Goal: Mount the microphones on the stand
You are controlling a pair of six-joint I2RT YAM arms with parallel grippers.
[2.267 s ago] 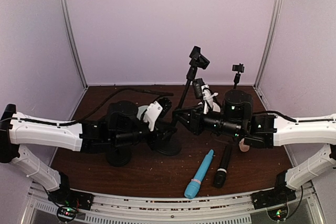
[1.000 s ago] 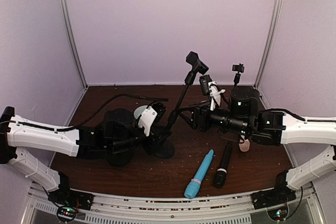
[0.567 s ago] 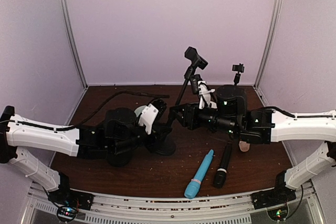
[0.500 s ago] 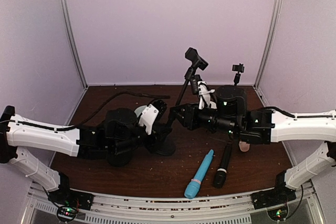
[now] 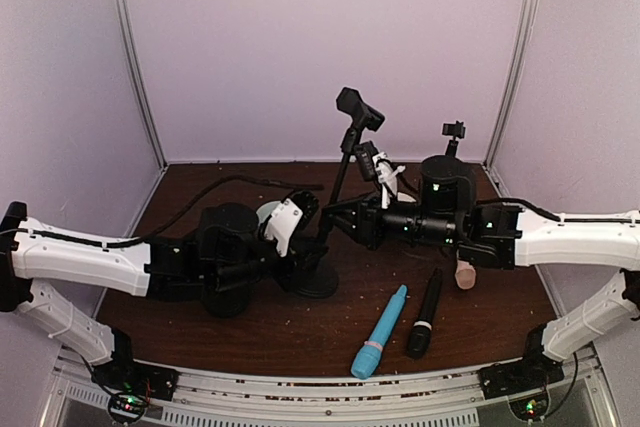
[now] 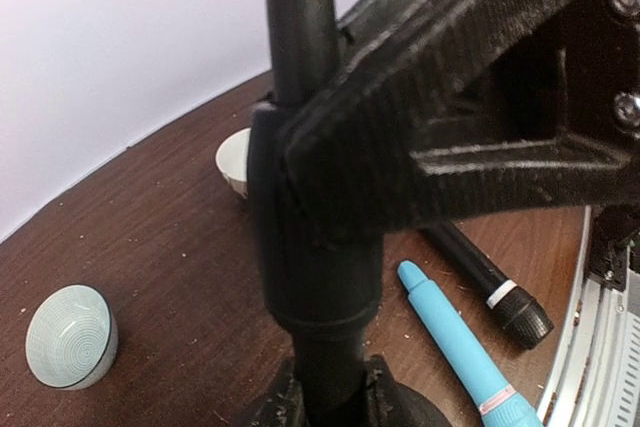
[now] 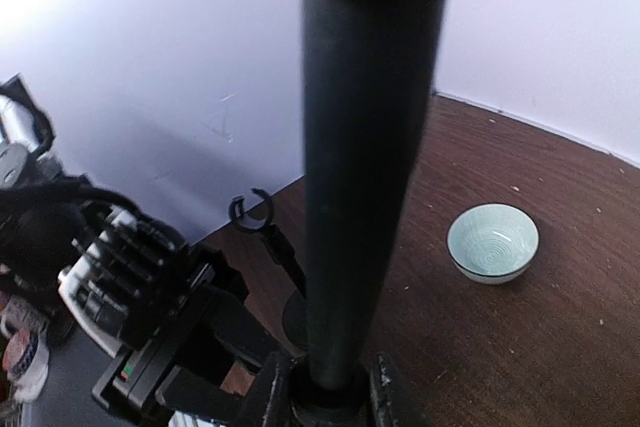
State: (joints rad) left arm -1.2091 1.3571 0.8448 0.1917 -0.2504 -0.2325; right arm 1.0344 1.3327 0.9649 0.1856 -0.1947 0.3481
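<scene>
Step in hand: we read this as bracing the stand (image 5: 341, 172); no microphone is mounted yet. The left gripper (image 5: 312, 252) reaches in low, its fingers pinching the lower pole well above the base. The right gripper (image 5: 338, 217) comes in level from the right, fingers closed against the pole higher up. The light blue microphone (image 5: 380, 331), black microphone (image 5: 424, 313) and cream-beige microphone (image 5: 464, 275) lie on the counter (image 5: 260, 332). Next, we judge, one arm must let go and fetch a microphone.
</scene>
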